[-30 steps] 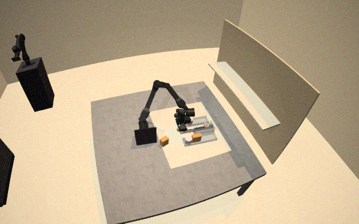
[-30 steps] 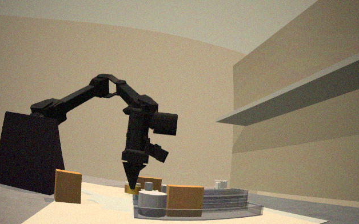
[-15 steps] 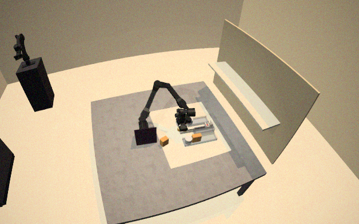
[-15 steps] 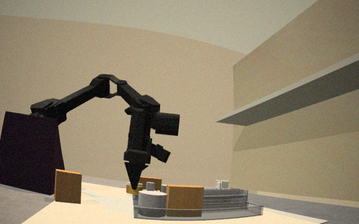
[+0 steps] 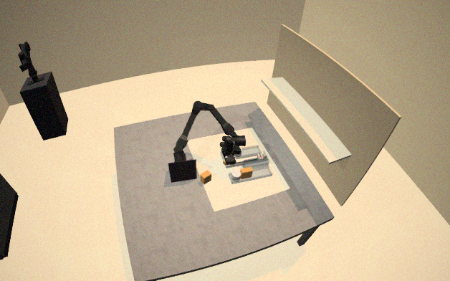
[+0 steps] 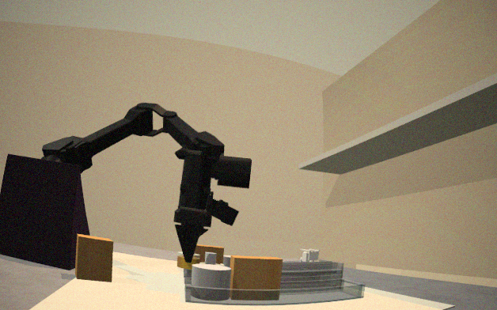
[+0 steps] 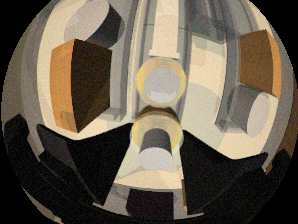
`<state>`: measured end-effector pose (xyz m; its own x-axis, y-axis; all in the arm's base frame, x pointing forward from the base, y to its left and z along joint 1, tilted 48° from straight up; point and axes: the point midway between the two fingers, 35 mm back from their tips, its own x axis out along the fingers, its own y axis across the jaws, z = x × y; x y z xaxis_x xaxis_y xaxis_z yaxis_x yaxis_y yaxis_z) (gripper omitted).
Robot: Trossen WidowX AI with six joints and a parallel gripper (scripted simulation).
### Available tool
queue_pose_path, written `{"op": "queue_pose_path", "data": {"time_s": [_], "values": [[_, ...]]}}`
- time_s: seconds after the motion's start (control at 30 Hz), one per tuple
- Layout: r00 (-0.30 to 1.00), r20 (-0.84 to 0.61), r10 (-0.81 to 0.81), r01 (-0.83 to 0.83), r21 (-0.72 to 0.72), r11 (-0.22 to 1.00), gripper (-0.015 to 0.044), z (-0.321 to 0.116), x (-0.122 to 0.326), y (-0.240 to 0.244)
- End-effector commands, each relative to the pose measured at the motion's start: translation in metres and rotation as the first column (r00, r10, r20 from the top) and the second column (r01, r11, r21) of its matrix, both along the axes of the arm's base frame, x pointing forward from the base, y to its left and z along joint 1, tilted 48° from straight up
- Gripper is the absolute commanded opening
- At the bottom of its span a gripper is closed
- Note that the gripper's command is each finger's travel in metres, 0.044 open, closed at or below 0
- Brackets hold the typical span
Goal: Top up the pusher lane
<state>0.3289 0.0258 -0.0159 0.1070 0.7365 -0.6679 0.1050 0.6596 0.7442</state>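
My gripper (image 7: 157, 131) (image 6: 188, 261) is shut on a yellow jar (image 7: 137, 131) (image 6: 181, 262) with a grey lid, seen between the fingertips in the wrist view. It holds the jar at the front end of the sprung lane (image 7: 134, 75); in the exterior view the jar looks low down, not lifted. A matching jar (image 7: 161, 86) with a yellow rim and pale lid stands in the lane, just beyond the held one. The pale pusher plate (image 7: 165, 53) is directly behind it. The front stop and the held jar's base are hidden, so contact between the jars cannot be told.
In the wrist view, a neighbouring lane on the left holds an orange box (image 7: 91, 85) and a grey jar (image 7: 90, 22); one on the right holds a grey jar (image 7: 256, 115) and a brown box (image 7: 257, 60). A loose orange box (image 5: 206, 177) (image 6: 93, 258) stands near the arm's base.
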Motion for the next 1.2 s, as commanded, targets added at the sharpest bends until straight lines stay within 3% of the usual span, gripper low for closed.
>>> {"op": "queue_pose_path", "data": {"time_s": [0.0, 1.17], "values": [[1.0, 0.028, -0.006, 0.006, -0.003, 1.0, 0.0, 0.004, 0.011, -0.003], [1.0, 0.029, -0.006, 0.006, -0.003, 1.0, 0.0, 0.007, 0.023, -0.006]]}}
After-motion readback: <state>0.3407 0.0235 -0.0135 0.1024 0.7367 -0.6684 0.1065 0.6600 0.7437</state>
